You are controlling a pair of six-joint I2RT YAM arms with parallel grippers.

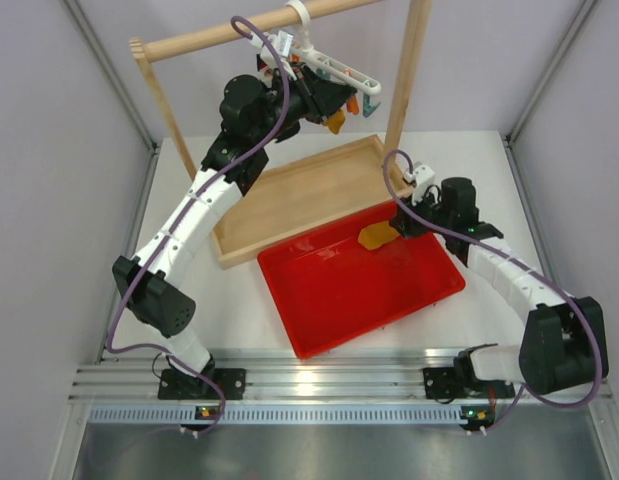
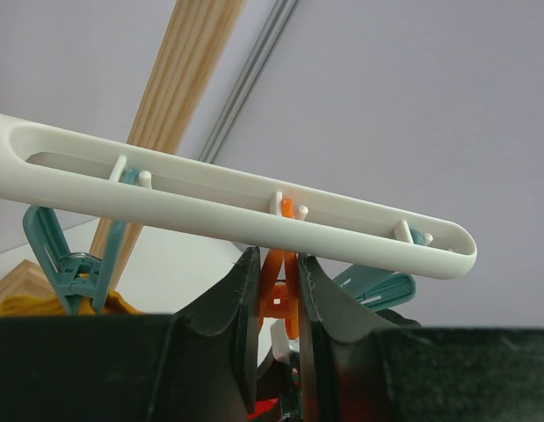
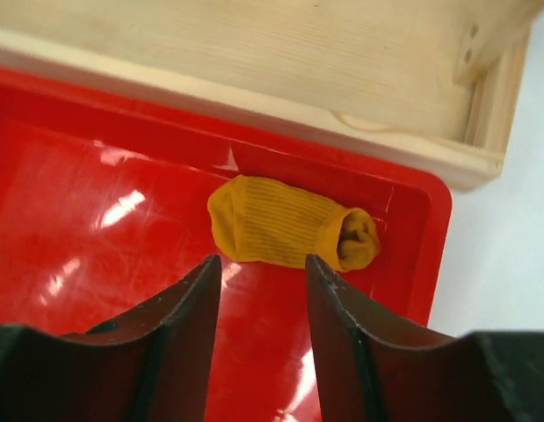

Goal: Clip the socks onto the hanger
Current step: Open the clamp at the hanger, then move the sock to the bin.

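Mustard-orange fabric is noted in two places. A hanging sock [image 1: 336,122] is seen below the hanger [image 2: 210,198], on the side of the teal clip [image 2: 65,259]; how that clip bites it is partly hidden. A loose sock [image 3: 289,233] is found lying flat in the far right corner of the red tray [image 3: 96,176], close to the wall that adjoins the wooden tray [image 3: 254,53].

The left gripper [image 2: 279,259] is positioned high at the hanger and is closed on an orange clip [image 2: 285,294], which is pinched between its fingers. No sock is held by it.

The right gripper [image 3: 263,262] is held low over the red tray, jaws parted, with nothing between them. The loose sock lies just beyond the fingertips; contact cannot be confirmed. Its long axis runs crosswise to the line of approach, parallel to the tray wall, with the bunched end toward the right-hand finger. The jaws close along that axis, not across it.

A grasp is therefore judged to call for a short advance forward and down, with either a wrist turn or a pinch that gathers the fabric lengthwise. The right arm is clearly the nearer; the left is well apart and occupied.
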